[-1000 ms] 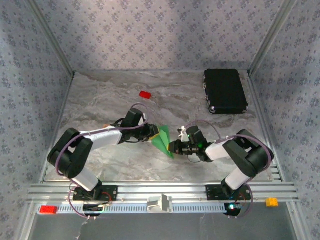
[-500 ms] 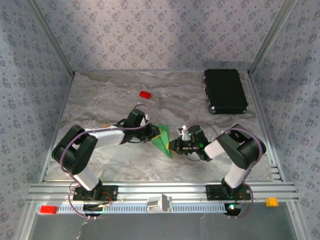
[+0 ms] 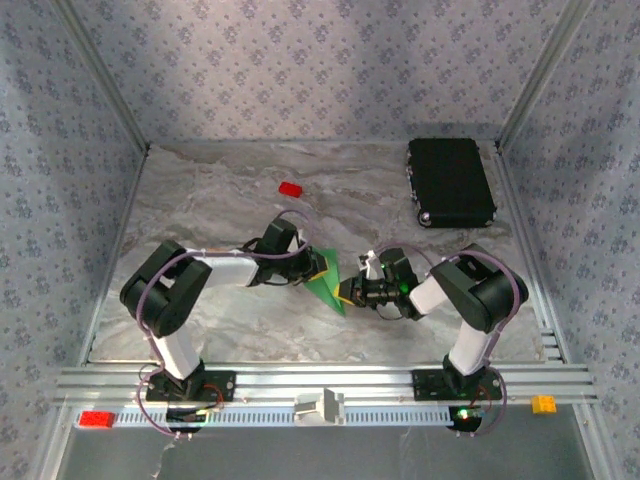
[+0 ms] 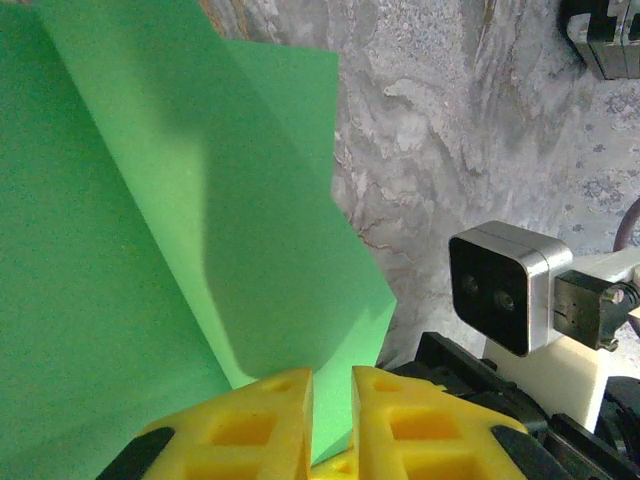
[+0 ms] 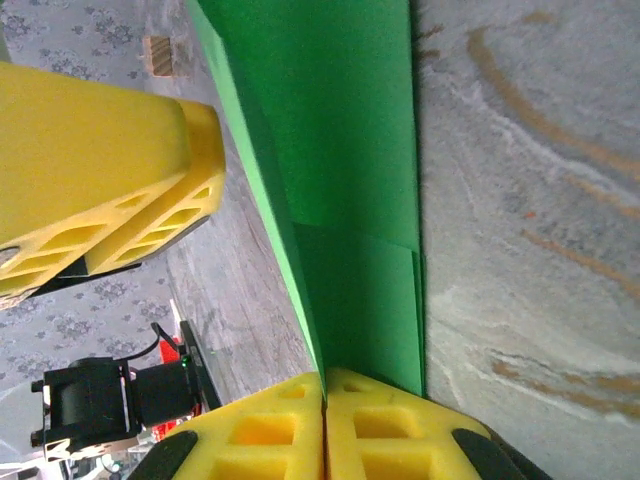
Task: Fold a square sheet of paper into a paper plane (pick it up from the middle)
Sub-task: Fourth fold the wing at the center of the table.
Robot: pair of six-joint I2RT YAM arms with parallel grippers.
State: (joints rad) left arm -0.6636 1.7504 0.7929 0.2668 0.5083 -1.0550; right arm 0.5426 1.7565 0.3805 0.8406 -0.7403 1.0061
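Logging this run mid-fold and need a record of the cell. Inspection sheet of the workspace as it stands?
Surface: grey marbled tabletop.
Job's things: green sheet, already creased with overlapping flaps, held by the right gripper at mid-table.
Clutter: small red block and black case at the far side, both apart from the sheet.
Grippers: left gripper is part open over one edge of the sheet; right gripper is shut on the opposite edge.
Cables: purple cable loops by the left wrist, off the sheet.
Surroundings: patterned walls on three sides; aluminium rail at the near edge.
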